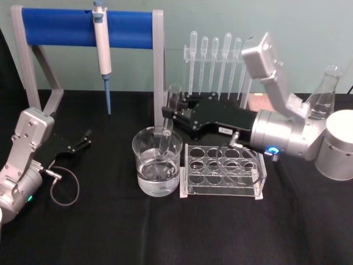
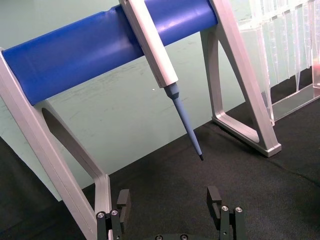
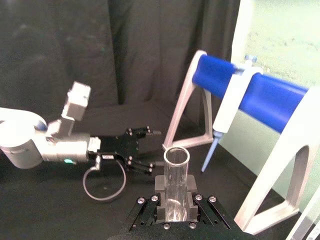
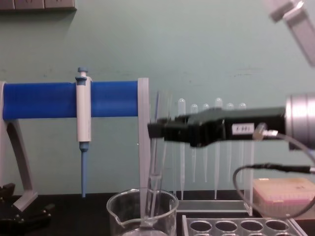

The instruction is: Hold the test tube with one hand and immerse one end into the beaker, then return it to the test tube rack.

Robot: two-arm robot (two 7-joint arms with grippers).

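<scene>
White-and-blue pipettor hangs on blue-barred stand; clear holed rack near pipettes

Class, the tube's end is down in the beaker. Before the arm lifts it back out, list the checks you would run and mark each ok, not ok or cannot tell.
1. Right gripper shut on the test tube: ok; the right wrist view shows the fingers clamping it.
2. Tube roughly upright: ok, leaning slightly in the chest view.
3. Lower end inside the beaker, in the liquid: ok.
4. Tube tip clear of the beaker floor: cannot tell.
5. Empty holes in the clear rack for the return: ok.
6. Left gripper out of the way: ok, open and resting on the table to the left.
</scene>
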